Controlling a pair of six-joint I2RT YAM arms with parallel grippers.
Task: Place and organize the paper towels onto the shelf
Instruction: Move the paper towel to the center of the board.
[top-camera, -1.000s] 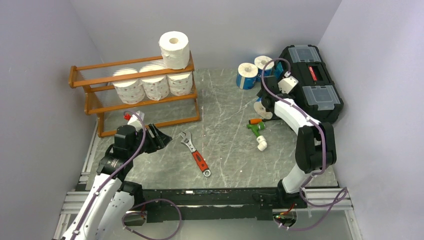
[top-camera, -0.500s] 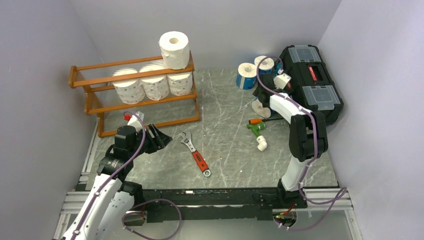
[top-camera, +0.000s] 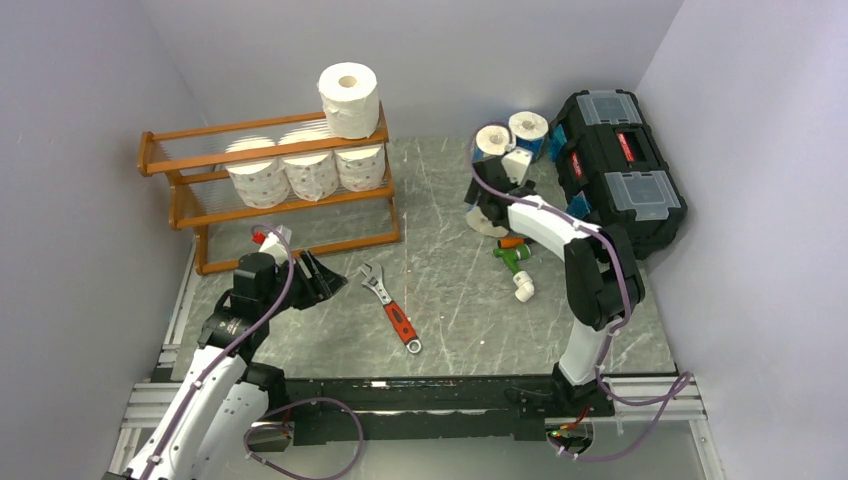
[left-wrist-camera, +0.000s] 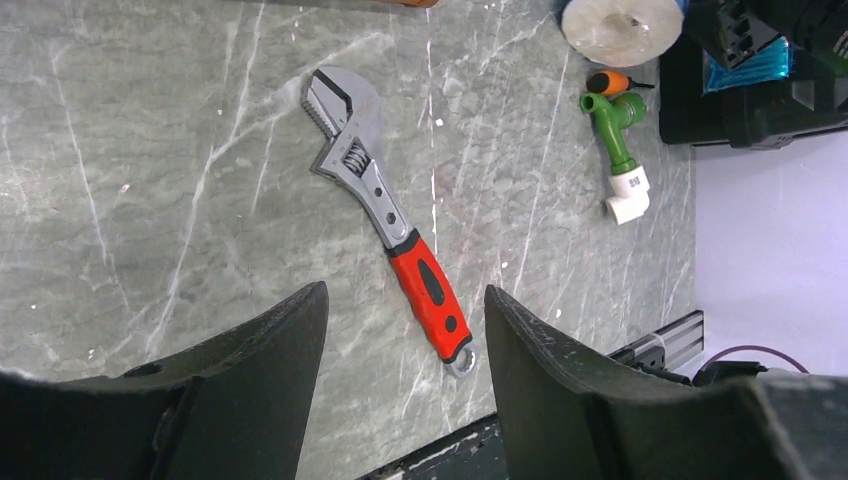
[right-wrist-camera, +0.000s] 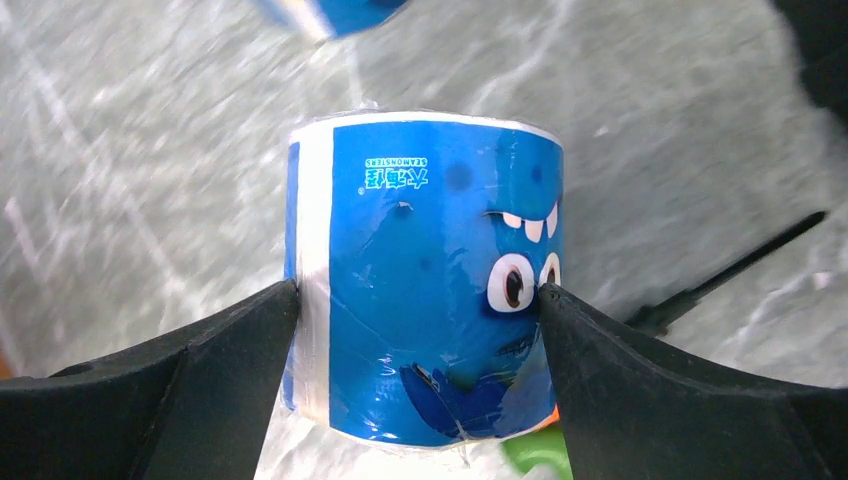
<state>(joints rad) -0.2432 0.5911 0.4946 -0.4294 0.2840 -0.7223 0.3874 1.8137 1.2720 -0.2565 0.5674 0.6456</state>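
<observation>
- Left arm (top-camera: 215, 390): white shells with black joints, mounted at the left end of the black base rail (top-camera: 430, 392).
- Right arm (top-camera: 590, 250): the same white-and-black build, bolted at the rail's right end.
- A purple cable (left-wrist-camera: 745, 349) runs along each arm (loose loops hang just below the rail).
- Left gripper (left-wrist-camera: 405, 300) and right gripper (right-wrist-camera: 420, 295): matte black fingers (left-wrist-camera: 265, 370), broad, tapering and faintly scuffed.

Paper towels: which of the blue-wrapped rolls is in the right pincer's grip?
The blue roll with the cartoon eyes, clamped between the right pincer's fingers. The other two blue rolls stand free at the back, beside the black toolbox.
</observation>
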